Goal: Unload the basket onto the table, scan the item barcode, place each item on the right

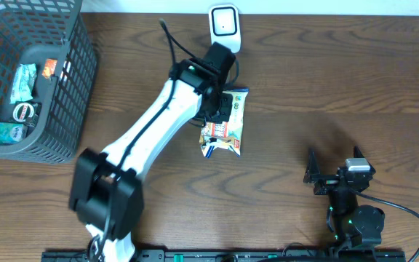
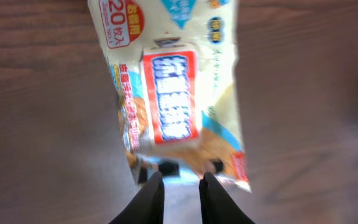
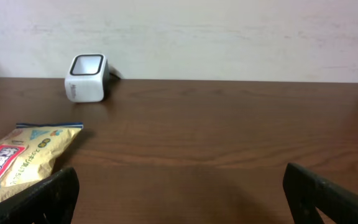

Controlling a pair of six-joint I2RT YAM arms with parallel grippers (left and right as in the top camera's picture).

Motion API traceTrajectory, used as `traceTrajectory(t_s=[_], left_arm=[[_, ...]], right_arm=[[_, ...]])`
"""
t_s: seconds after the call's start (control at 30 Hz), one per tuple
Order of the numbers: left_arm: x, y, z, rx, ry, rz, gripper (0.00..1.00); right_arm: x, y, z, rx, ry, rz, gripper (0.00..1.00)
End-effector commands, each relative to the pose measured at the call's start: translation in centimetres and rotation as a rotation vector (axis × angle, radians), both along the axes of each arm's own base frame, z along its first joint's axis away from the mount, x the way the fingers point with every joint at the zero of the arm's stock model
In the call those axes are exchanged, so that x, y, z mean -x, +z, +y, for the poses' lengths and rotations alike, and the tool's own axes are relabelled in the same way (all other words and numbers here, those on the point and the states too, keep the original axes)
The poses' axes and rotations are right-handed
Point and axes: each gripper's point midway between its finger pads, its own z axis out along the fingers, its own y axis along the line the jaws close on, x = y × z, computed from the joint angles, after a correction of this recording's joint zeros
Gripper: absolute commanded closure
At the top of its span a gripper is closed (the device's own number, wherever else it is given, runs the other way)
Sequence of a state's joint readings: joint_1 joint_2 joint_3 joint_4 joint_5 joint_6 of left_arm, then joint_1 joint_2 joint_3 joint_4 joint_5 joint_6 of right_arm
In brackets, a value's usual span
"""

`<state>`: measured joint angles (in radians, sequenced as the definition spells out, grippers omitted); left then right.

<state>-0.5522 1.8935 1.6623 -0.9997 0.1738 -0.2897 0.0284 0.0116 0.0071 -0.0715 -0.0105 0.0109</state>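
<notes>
Yellow-white packet (image 1: 224, 125) lying on the surface beneath the nearly closed, empty left hand (image 2: 182, 178), just short of the scanner (image 1: 225, 25). Probably best: turn the barcode face toward its window, hold steady. Right hand (image 1: 334, 156) gaping, empty.

Packet (image 2: 185, 68) fills upper frame, blurred: cream, red-framed blue label (image 2: 169, 98), red "20" at top left. Gripper (image 2: 180, 183) fingers dark, narrow gap between them, above the packet's bottom edge. Dark wood table (image 2: 42, 124) on both sides
</notes>
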Motion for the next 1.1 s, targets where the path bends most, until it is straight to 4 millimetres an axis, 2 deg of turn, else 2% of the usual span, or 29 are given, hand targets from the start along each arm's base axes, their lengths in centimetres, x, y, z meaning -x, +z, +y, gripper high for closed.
traceTrajectory(t_s=[0.0,0.4,0.47,0.57,0.67,0.73,0.97,1.03,1.07], left_arm=[[1.4,-0.9,-0.2,-0.026,0.022,0.055,0.80],[5.1,-10.2,-2.1,-0.096,-0.021,0.160,0.80],[5.9,-11.2,-2.1,-0.118,-0.017,0.192,0.80],[6.7,-11.3,-2.4,-0.130,-0.033,0.209,0.80],[6.5,-9.8,-2.6,-0.122,-0.037,0.197,0.80],[5.9,-7.7,-2.7,-0.102,-0.035,0.173,0.80],[1.8,2.0,-3.7,0.064,-0.004,-0.067,0.76],[0.7,3.2,-3.4,0.066,0.016,-0.134,0.75],[0.2,3.4,-3.2,0.057,0.026,-0.161,0.69]], right_arm=[[0.0,-0.1,0.0,0.008,-0.001,0.001,0.01],[0.0,-0.1,0.0,0.008,-0.001,0.001,0.01],[0.0,-0.1,0.0,0.008,-0.001,0.001,0.01],[0.0,-0.1,0.0,0.008,-0.001,0.001,0.01],[0.0,-0.1,0.0,0.008,-0.001,0.001,0.01],[0.0,-0.1,0.0,0.008,-0.001,0.001,0.01],[0.0,-0.1,0.0,0.008,-0.001,0.001,0.01],[0.0,-0.1,0.0,0.008,-0.001,0.001,0.01],[0.0,-0.1,0.0,0.008,-0.001,0.001,0.01]])
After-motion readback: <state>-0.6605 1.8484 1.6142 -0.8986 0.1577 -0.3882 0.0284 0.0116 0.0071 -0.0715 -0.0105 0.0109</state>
